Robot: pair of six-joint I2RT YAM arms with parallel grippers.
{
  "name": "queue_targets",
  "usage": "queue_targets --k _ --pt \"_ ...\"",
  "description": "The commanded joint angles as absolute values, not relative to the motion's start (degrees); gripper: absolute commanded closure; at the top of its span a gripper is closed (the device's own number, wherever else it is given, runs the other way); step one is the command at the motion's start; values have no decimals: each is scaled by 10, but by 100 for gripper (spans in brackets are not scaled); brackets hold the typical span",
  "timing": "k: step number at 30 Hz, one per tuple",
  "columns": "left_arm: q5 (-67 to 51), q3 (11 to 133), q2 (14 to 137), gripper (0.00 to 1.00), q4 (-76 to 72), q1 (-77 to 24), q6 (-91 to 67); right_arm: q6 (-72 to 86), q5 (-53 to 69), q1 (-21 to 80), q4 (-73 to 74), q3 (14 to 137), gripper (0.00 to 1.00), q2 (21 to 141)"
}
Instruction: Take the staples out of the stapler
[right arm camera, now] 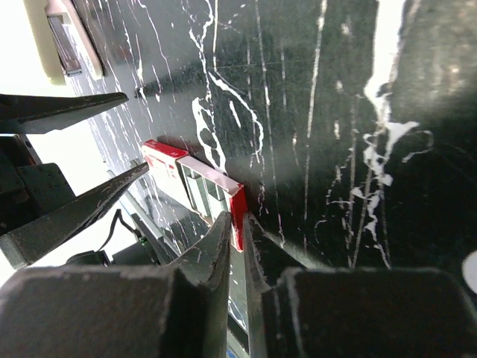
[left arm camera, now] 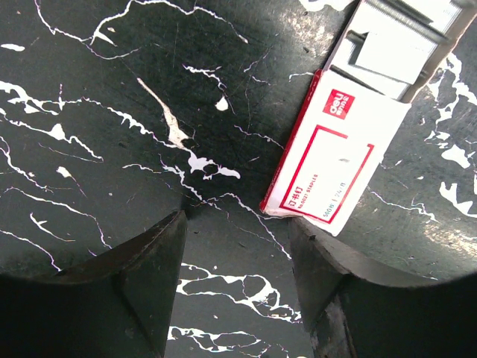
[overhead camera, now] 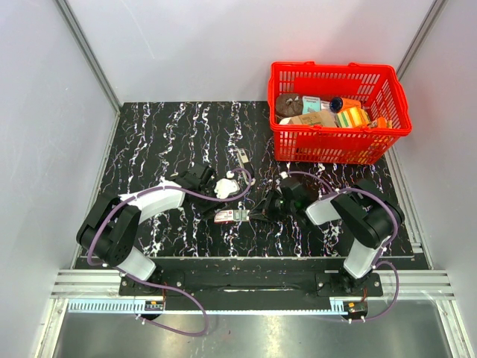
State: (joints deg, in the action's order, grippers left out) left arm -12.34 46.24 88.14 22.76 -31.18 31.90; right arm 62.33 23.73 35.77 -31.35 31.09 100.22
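The right tool (right arm camera: 238, 222) is closed on the thin red end of the staple box (right arm camera: 195, 179), probably to keep it steady. The left tool (left arm camera: 237, 224) hangs open and empty beside it. The stapler (overhead camera: 225, 186) lies on the worktop (overhead camera: 149, 149), just on the far side of the box.

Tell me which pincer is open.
The left pincer: its fingers stand wide apart over the table, beside the box of staples. The right pincer is pinched shut.
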Motion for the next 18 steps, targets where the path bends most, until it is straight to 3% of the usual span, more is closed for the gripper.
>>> queue_targets --k 1,18 --pt "-113 461 875 39 212 -316 321 602 219 377 -295 342 85 992" --pt "-111 460 874 39 211 -316 323 587 229 417 -294 401 85 1051"
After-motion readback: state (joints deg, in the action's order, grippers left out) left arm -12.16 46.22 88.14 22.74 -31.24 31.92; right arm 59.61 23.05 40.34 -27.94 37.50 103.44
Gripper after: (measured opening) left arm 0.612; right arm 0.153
